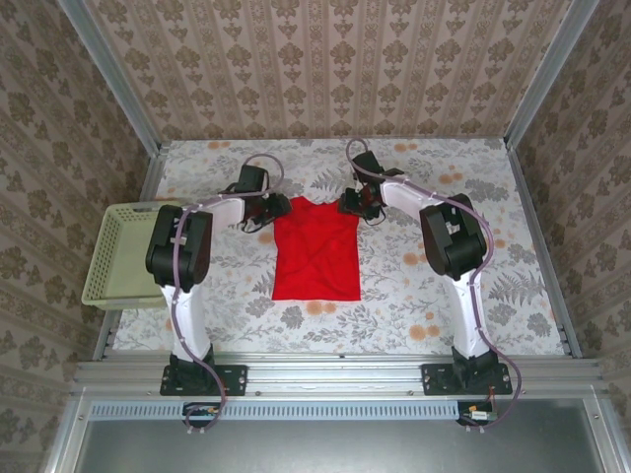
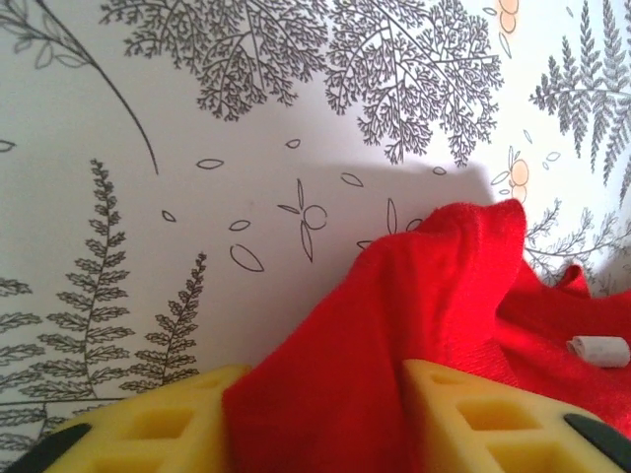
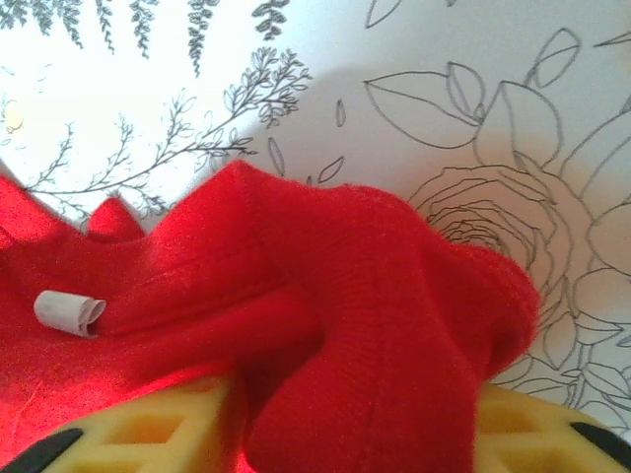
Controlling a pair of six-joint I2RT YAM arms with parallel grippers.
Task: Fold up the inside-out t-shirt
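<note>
One pale plastic lattice basket [image 1: 118,254] at the table's [image 1: 444,296] left edge. My left gripper [image 2: 325,419] is closing on the shirt's [image 1: 315,251] far-left shoulder. One red shirt, soft knit, lies flat mid-table, long axis near-to-far, collar pointing away. My right gripper [image 3: 355,424] is closing on the bunched far-right shoulder.

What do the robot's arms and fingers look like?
The left arm and right arm are white tubes with chunky black joints and black bases. A see-through purplish cable runs along each one. The fingers are yellow plastic with square cut-out holes and black patches at the outer corners.
</note>
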